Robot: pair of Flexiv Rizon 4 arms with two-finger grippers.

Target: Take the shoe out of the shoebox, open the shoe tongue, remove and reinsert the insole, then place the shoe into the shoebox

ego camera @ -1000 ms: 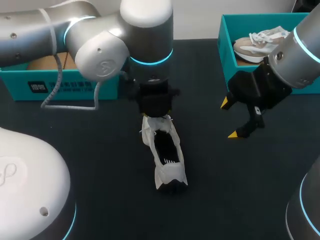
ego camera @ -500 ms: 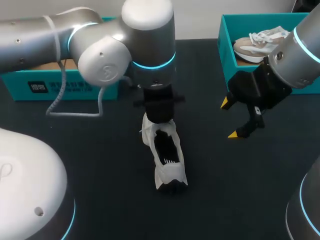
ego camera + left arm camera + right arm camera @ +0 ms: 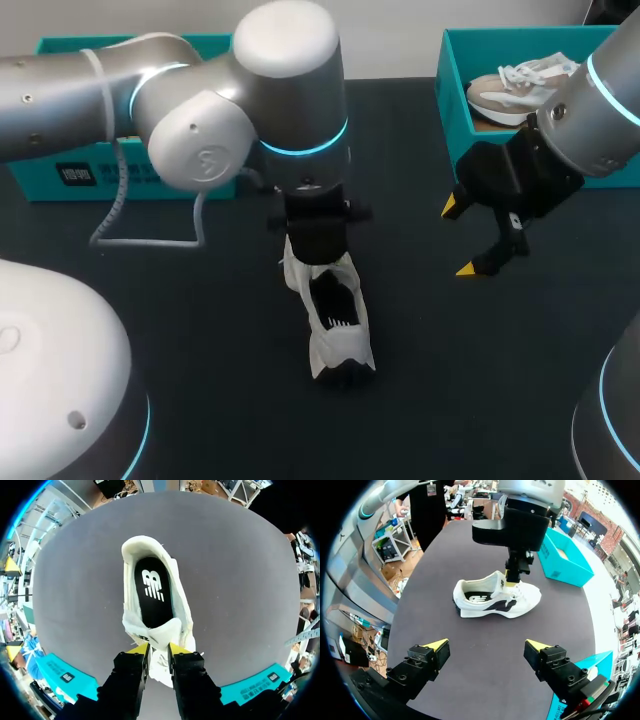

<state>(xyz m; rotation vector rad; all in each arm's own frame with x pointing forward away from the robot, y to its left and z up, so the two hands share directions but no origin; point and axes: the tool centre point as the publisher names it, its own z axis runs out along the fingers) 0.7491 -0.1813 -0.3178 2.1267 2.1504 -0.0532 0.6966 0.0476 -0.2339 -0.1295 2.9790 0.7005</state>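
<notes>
L gripper (image 3: pixel 158 652): clamped on shoe tongue (image 3: pixel 159 633), likely pulling it back to bare the insole (image 3: pixel 152 592) | shoe (image 3: pixel 525 596): on table (image 3: pixel 240 580), under and just ahead of its fingers | R gripper (image 3: pixel 486 646): spread wide, empty, shoe well ahead; probably waiting for insole

Insole (image 3: pixel 152 587): I make out one white logo mark on the black lining, no words.
Shoebox (image 3: pixel 30 178) tag (image 3: pixel 78 176): black with white print, too small for me to read.
Shoe (image 3: pixel 496 600) side: dark emblem, no lettering legible.
</notes>
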